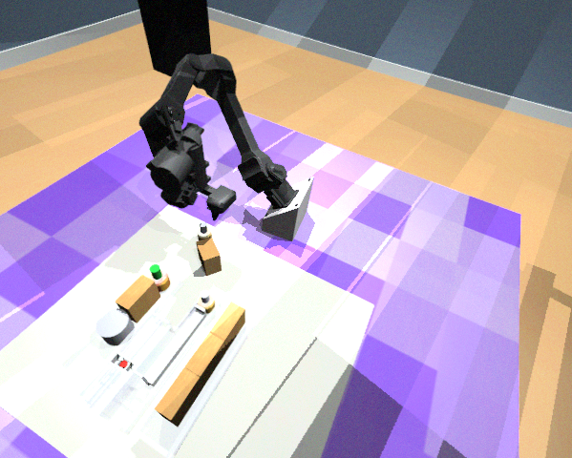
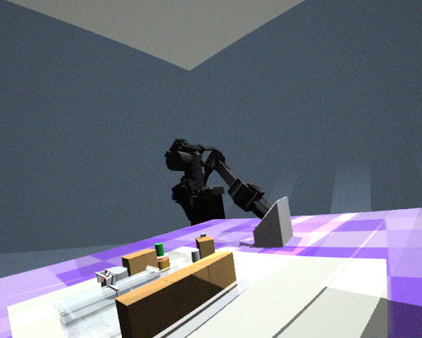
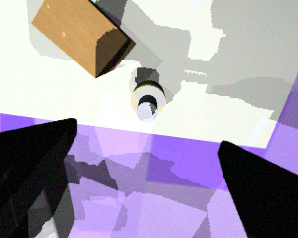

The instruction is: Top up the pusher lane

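Observation:
My gripper [image 3: 149,136] is open and empty, above the mat's back edge. The loose jar with a grey cap [image 1: 203,231] [image 3: 148,102] stands upright beyond the fingertips in the wrist view, beside a small wooden block [image 1: 209,257] [image 3: 81,37] [image 2: 206,247]. In the exterior view only its cap top [image 2: 203,235] shows over that block. A similar grey-capped jar [image 1: 205,301] [image 2: 195,255] stands at the robot-side end of the clear lane [image 1: 176,340]. The pusher plate and front stop are too small to tell apart. Another jar with a green cap [image 1: 156,272] [image 2: 159,249] stands to the left.
A row of wooden blocks [image 1: 206,356] [image 2: 182,287] runs along the lane's right. Another wooden block [image 1: 140,298] [image 2: 139,260] and a grey round tub [image 1: 114,325] [image 2: 118,272] stand left. A small red part [image 1: 123,364] sits in the neighbouring clear lane.

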